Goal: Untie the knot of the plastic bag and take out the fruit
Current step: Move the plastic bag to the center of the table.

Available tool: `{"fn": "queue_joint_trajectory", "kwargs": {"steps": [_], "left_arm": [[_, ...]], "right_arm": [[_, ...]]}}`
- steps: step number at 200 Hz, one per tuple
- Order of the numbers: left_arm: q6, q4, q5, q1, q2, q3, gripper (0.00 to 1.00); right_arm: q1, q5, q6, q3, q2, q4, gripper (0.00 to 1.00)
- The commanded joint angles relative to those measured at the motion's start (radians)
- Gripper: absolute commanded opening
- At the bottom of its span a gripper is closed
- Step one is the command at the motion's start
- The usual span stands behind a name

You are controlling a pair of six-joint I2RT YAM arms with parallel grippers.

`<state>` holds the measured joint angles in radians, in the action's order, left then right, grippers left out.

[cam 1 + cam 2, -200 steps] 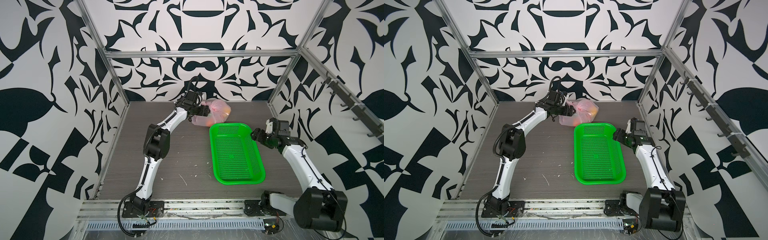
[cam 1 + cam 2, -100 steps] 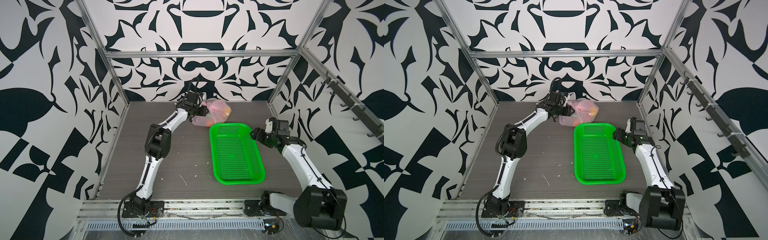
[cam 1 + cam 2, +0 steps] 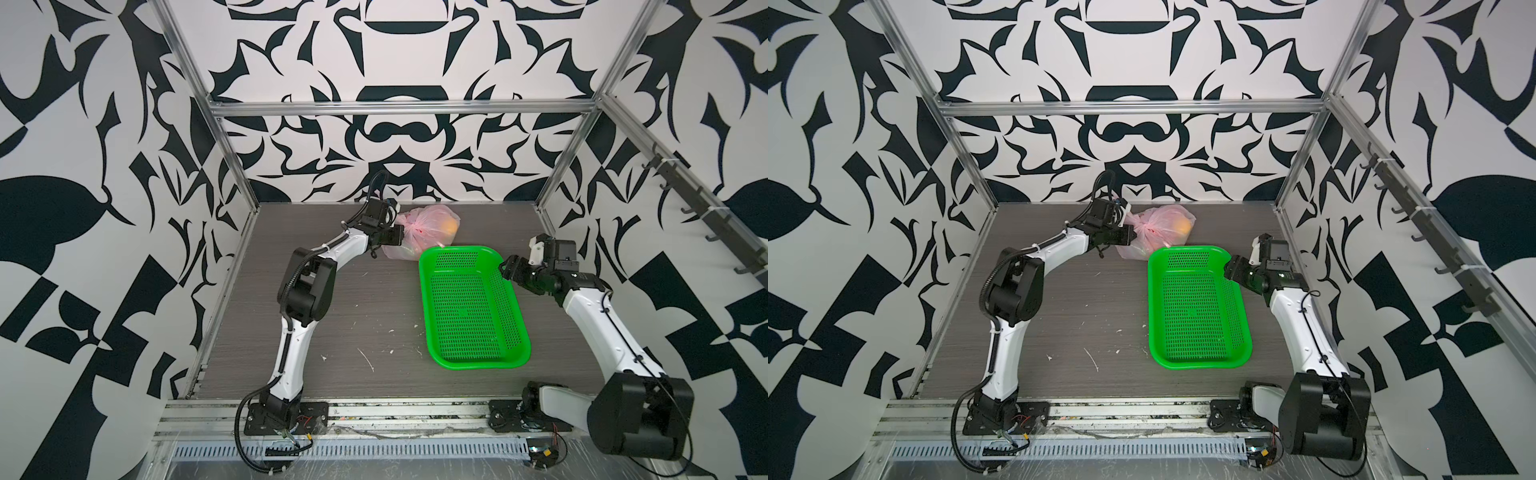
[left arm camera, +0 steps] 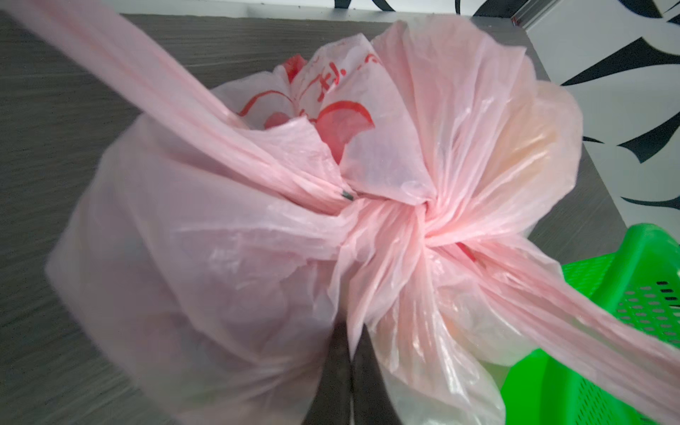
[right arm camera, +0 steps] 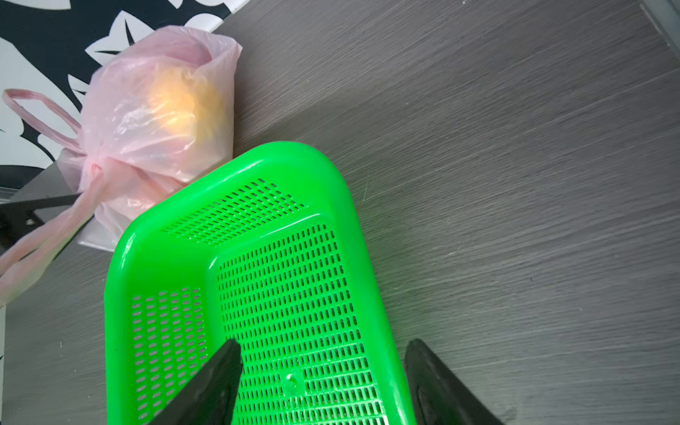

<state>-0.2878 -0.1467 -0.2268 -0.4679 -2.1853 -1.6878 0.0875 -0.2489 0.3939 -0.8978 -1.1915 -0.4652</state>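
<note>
The pale-pink plastic bag lies at the back of the table, touching the far end of the green basket. Its knot is tied, and both loop handles trail out from it. One orange-yellow fruit glows through the film; the other fruit is hidden. My left gripper is shut on a fold of the bag just beside the knot. My right gripper stands open astride the basket's right wall, holding nothing.
The green basket holds nothing and takes up the right middle of the table. The back wall stands close behind the bag. Small white scraps dot the dark wood table in front.
My left gripper has shut, pinching the bag's film beside the knot. The right gripper has narrowed only slightly and its arm has barely moved.
</note>
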Motion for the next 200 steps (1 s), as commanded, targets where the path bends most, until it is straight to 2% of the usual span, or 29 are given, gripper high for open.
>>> {"fn": "queue_joint_trajectory", "kwargs": {"steps": [1, 92, 158, 174, 200], "left_arm": [[-0.017, 0.068, 0.044, 0.027, 0.134, 0.110, 0.00], [0.018, 0.029, 0.263, 0.041, 0.592, 0.632, 0.00], [0.056, -0.049, 0.353, 0.044, 0.940, 0.888, 0.00], [0.057, -0.016, 0.391, 0.065, 0.966, 0.941, 0.00], [0.022, 0.052, 0.378, 0.144, 0.938, 0.971, 0.00]], "right_arm": [[-0.050, 0.023, 0.014, -0.007, 0.029, 0.020, 0.74], [-0.374, 0.201, 0.051, -0.108, -0.046, 0.016, 0.70], [-0.640, 0.351, -0.009, -0.375, -0.254, 0.012, 0.69], [-0.687, 0.366, -0.047, -0.451, -0.327, 0.012, 0.68], [-0.748, 0.366, -0.113, -0.569, -0.448, 0.013, 0.68]]}}
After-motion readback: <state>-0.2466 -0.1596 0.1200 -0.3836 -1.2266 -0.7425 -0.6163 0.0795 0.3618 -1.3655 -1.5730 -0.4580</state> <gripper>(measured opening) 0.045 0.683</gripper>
